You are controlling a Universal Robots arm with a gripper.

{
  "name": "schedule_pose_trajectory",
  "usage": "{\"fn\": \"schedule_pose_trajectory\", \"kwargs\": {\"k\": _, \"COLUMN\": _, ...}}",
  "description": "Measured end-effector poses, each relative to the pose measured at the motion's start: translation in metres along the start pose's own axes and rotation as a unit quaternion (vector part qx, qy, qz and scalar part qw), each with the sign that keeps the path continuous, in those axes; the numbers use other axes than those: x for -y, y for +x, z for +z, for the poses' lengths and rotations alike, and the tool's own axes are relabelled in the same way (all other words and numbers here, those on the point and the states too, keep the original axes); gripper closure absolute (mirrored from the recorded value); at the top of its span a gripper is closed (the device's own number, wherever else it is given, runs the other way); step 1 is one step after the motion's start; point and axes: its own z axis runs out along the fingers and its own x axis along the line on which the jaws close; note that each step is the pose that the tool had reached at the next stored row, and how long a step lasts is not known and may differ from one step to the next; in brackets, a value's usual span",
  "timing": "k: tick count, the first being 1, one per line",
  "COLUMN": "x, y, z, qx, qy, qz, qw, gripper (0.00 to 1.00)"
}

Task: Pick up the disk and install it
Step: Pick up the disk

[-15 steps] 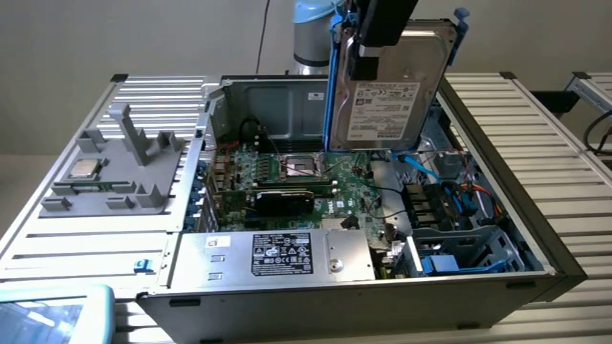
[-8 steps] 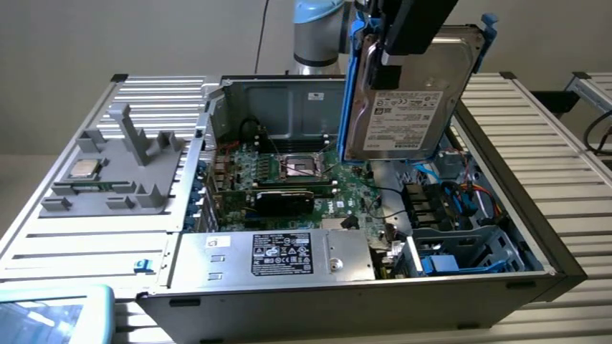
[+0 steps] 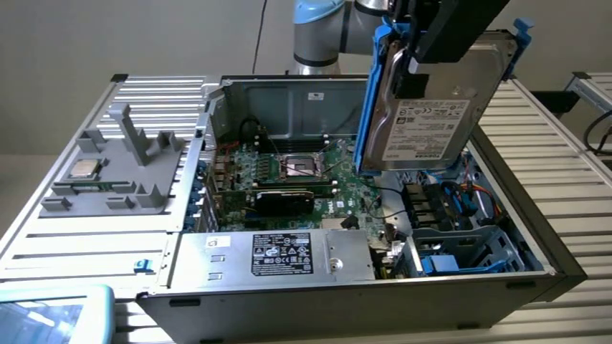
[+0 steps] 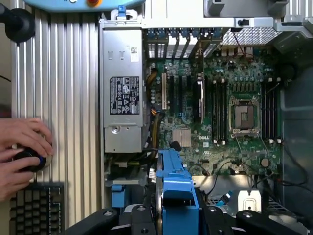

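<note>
Overhead, the arm (image 3: 320, 29) holds the disk (image 3: 435, 122) above the open computer case (image 3: 335, 304). The gripper (image 3: 415, 72) is clamped on it, one black finger pressed against the labelled face. We cannot see the opposite finger from this side.

Disk: stands on edge and slightly tilted, with its white label turned toward the exterior camera. Its blue frame runs down both long sides. It hangs over the half of the case on the exterior view's right. Its lower edge sits above the cables, between the circuit board (image 3: 316, 188) and the blue drive bay (image 3: 469, 254). We cannot tell how high it is above them. In the wrist view we look straight down the blue frame's edge to the board below.

Case: lies on its side on a slatted metal table (image 3: 545, 143), with the open side up. Inside, the processor socket (image 3: 303, 166) sits near the middle of the board. A silver box with a black-and-white label (image 3: 277, 254) lies along the near wall, and the drive bay is in the near corner on the exterior view's right.

Beside the case, on the exterior view's left, a grey moulded tray (image 3: 115, 179) carries a small square chip (image 3: 84, 170), well apart from the disk.

In the wrist view, a person's hands (image 4: 22, 147) rest on a dark knob (image 4: 27, 159) just beside a keyboard (image 4: 36, 208), on the table outside the case.
</note>
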Motion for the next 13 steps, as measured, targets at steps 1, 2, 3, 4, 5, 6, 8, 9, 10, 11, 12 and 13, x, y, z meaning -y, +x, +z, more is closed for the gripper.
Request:
{"fn": "schedule_pose_trajectory", "kwargs": {"k": 1, "x": 0.0025, "y": 0.003, "z": -0.0005, "qx": 0.0, "qy": 0.0, "qz": 0.0, "qw": 1.0, "gripper": 0.63}}
{"fn": "schedule_pose_trajectory", "kwargs": {"k": 2, "x": 0.005, "y": 0.005, "z": -0.0009, "qx": 0.0, "qy": 0.0, "qz": 0.0, "qw": 1.0, "gripper": 0.63}}
{"fn": "schedule_pose_trajectory", "kwargs": {"k": 3, "x": 0.0078, "y": 0.008, "z": -0.0013, "qx": 0.0, "qy": -0.0001, "qz": 0.0, "qw": 1.0, "gripper": 0.63}}
{"fn": "schedule_pose_trajectory", "kwargs": {"k": 4, "x": 0.0104, "y": 0.01, "z": -0.0017, "qx": 0.0, "qy": -0.0001, "qz": 0.0, "qw": 1.0, "gripper": 0.63}}
{"fn": "schedule_pose_trajectory", "kwargs": {"k": 5, "x": 0.0133, "y": 0.013, "z": -0.0021, "qx": 0.0, "qy": -0.0002, "qz": 0.0, "qw": 1.0, "gripper": 0.63}}
{"fn": "schedule_pose_trajectory", "kwargs": {"k": 6, "x": 0.0162, "y": 0.016, "z": -0.0024, "qx": 0.0, "qy": -0.0003, "qz": 0.0, "qw": 1.0, "gripper": 0.63}}
{"fn": "schedule_pose_trajectory", "kwargs": {"k": 8, "x": 0.022, "y": 0.02, "z": -0.0029, "qx": 0.0, "qy": -0.0005, "qz": 0.0, "qw": 1.0, "gripper": 0.63}}
{"fn": "schedule_pose_trajectory", "kwargs": {"k": 9, "x": 0.025, "y": 0.023, "z": -0.0032, "qx": 0.0, "qy": -0.0006, "qz": 0.0, "qw": 1.0, "gripper": 0.63}}
{"fn": "schedule_pose_trajectory", "kwargs": {"k": 10, "x": 0.028, "y": 0.025, "z": -0.0034, "qx": 0.0, "qy": -0.0007, "qz": 0.0, "qw": 1.0, "gripper": 0.63}}
{"fn": "schedule_pose_trajectory", "kwargs": {"k": 11, "x": 0.0311, "y": 0.028, "z": -0.0036, "qx": 0.0, "qy": -0.0009, "qz": 0.0, "qw": 1.0, "gripper": 0.63}}
{"fn": "schedule_pose_trajectory", "kwargs": {"k": 12, "x": 0.0343, "y": 0.03, "z": -0.0038, "qx": 0.0, "qy": -0.001, "qz": 0.0, "qw": 1.0, "gripper": 0.63}}
{"fn": "schedule_pose_trajectory", "kwargs": {"k": 13, "x": 0.0374, "y": 0.032, "z": -0.004, "qx": 0.0, "qy": -0.0012, "qz": 0.0, "qw": 1.0, "gripper": 0.63}}
